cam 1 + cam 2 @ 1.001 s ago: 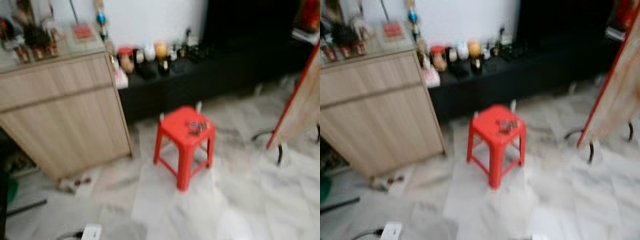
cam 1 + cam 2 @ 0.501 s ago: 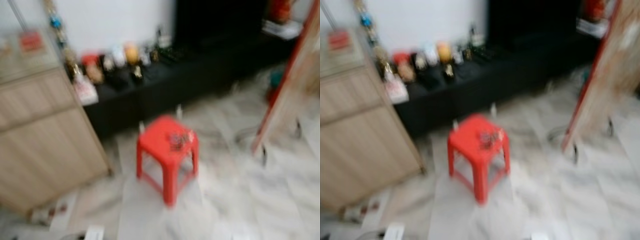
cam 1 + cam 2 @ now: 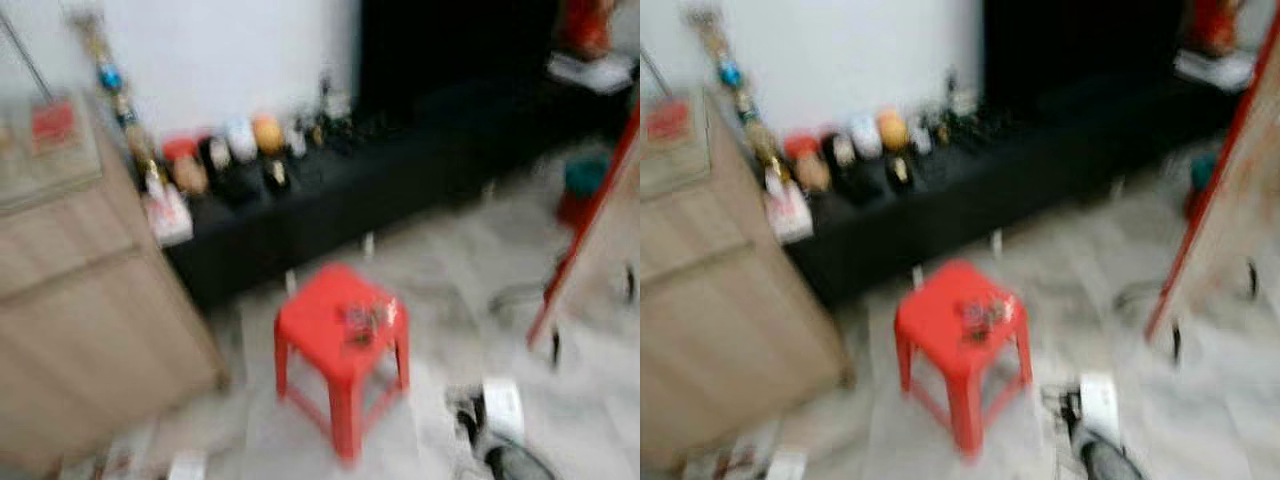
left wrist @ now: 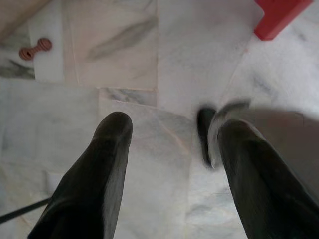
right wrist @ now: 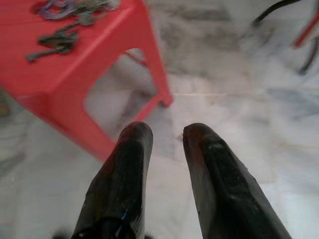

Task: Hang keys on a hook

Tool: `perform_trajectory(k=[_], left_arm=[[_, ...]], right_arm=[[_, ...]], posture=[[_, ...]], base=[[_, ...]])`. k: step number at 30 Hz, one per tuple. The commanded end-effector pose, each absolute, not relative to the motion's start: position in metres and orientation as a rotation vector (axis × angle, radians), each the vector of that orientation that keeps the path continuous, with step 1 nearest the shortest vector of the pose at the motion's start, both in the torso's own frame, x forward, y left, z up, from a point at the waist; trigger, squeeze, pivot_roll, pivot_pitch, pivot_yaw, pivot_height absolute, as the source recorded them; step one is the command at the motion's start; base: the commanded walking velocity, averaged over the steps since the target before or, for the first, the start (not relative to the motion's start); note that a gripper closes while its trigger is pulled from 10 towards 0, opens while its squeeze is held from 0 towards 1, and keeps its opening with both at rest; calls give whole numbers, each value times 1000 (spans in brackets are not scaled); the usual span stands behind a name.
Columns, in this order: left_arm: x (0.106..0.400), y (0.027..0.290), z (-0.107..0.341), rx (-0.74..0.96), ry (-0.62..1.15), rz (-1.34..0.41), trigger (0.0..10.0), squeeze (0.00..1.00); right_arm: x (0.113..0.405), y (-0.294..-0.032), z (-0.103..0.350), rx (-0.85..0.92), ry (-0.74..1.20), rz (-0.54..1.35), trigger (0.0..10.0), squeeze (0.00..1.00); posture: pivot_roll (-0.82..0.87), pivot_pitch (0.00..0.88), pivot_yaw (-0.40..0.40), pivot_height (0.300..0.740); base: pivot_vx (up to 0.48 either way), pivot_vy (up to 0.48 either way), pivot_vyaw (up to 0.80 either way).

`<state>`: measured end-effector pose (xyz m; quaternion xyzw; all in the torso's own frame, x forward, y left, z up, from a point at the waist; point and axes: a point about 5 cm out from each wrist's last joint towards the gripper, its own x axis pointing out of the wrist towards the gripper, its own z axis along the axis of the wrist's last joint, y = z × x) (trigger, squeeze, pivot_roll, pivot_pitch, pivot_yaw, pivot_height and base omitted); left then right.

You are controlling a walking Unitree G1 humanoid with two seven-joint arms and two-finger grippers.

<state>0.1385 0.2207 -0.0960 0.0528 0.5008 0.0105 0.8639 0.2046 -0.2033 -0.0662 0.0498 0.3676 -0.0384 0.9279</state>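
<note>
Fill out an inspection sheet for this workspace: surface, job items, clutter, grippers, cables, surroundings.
Surface: red stool on a pale marble floor.
Job's things: keys lie on the stool top; hook: nothing seen.
Clutter: small jars and figures on a low black bench; a small red dumbbell-shaped thing on the floor.
Grippers: left gripper open above bare floor; right gripper open, empty, near the stool's leg.
Cables: thin dark line on the floor, unclear.
Surroundings: wooden cabinet, white wall; head views blurred.
</note>
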Motion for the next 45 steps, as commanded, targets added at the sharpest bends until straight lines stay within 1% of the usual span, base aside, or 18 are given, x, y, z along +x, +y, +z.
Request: perform_trajectory(k=[1, 4, 7, 13, 19, 21, 24, 27, 28, 29, 30, 32, 33, 38, 42, 43, 45], left_arm=[[132, 230, -96, 126, 1066, 40, 10000, 0], [131, 230, -97, 129, 1073, 38, 10000, 0], [130, 229, -97, 127, 1075, 34, 10000, 0], [131, 228, -97, 119, 1066, 38, 10000, 0], [132, 227, -97, 124, 1052, 37, 10000, 0], [133, 227, -95, 98, 1011, 70, 10000, 0], [136, 228, -91, 52, 914, 145, 10000, 0], [140, 228, -88, 19, 835, 174, 10000, 0], [176, 230, -68, 41, 670, 162, 10000, 0], [176, 230, -68, 41, 670, 162, 10000, 0], [205, 233, -49, 74, 552, 157, 10000, 0], [247, 234, -8, 112, 316, 137, 10000, 0], [252, 230, 2, 94, 237, 119, 10000, 0], [251, 220, 18, 39, 106, 82, 10000, 0], [246, 216, 24, 23, 61, 69, 10000, 0], [243, 215, 25, 27, 59, 62, 10000, 0], [226, 216, 31, 35, 48, 32, 10000, 0]], right_arm=[[200, -197, -70, 156, 774, -106, 10000, 0], [198, -199, -71, 218, 749, -153, 10000, 0], [194, -204, -71, 235, 745, -184, 10000, 0], [191, -213, -72, 238, 745, -210, 10000, 0], [193, -219, -69, 235, 714, -235, 10000, 0], [196, -223, -65, 237, 682, -247, 10000, 0], [207, -227, -56, 214, 608, -233, 10000, 0], [213, -224, -51, 185, 562, -199, 10000, 0], [217, -223, -46, 183, 521, -186, 10000, 0], [217, -223, -46, 183, 521, -186, 10000, 0], [221, -222, -43, 176, 487, -181, 10000, 0], [235, -220, -27, 155, 362, -159, 10000, 0], [241, -216, -20, 156, 312, -145, 10000, 0], [248, -208, -9, 151, 232, -90, 10000, 0], [246, -204, -3, 112, 190, -50, 10000, 0], [245, -203, -2, 97, 182, -44, 10000, 0], [237, -202, 6, 79, 128, -33, 10000, 0]], posture=[[-44, 0, 18, 740], [-54, 0, 21, 740], [-62, 0, 18, 740], [-67, 0, 10, 740], [-74, 0, 7, 740], [-86, 0, 7, 740], [-86, 0, 5, 740], [-81, 0, 2, 740], [-76, 0, 0, 740], [-76, 0, 0, 740], [-75, 0, 0, 740], [-83, 0, 7, 740], [-95, 0, 15, 740], [-92, 0, 11, 740], [-93, 0, 6, 740], [-99, 0, 7, 740], [-86, 0, 1, 740]], base=[[345, 0, 0], [95, 0, 0], [0, 0, 0], [0, 0, 0], [0, 0, 0], [0, 0, 0], [0, 0, 0], [0, 0, 0], [0, 0, 0], [0, 0, 0], [0, 0, 0], [0, 0, 0], [0, 0, 0], [0, 0, 0], [0, 0, 0], [0, 0, 0], [0, 0, 0]])
